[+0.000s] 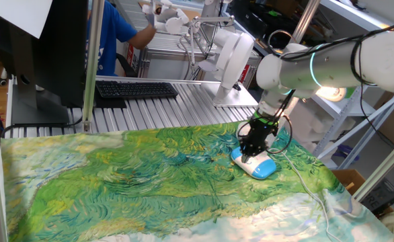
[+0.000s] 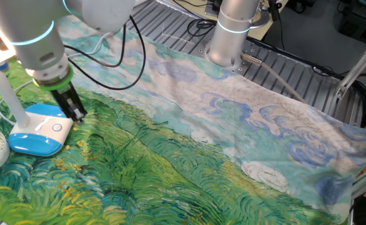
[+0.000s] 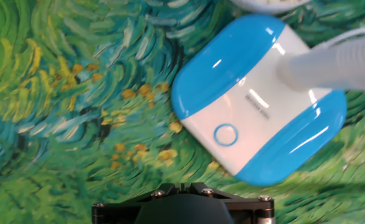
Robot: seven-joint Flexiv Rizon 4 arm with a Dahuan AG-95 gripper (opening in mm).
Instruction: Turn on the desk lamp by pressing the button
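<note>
Desk lamp's flat white, blue-rimmed oval base [image 3: 260,102] is sitting at two o'clock on the painted cloth [image 1: 150,181], its round button [image 3: 225,134] apparently awaiting pressing; black gripper [image 2: 75,111] is hovering beside it, grip unreadable

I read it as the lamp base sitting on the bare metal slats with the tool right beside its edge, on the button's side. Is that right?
Not quite. The desk lamp base sits on the green painted cloth, not on bare metal slats; the other fixed view shows cloth all around it. The rest holds: the tool is right at the base's edge, on the side of the button.
</note>
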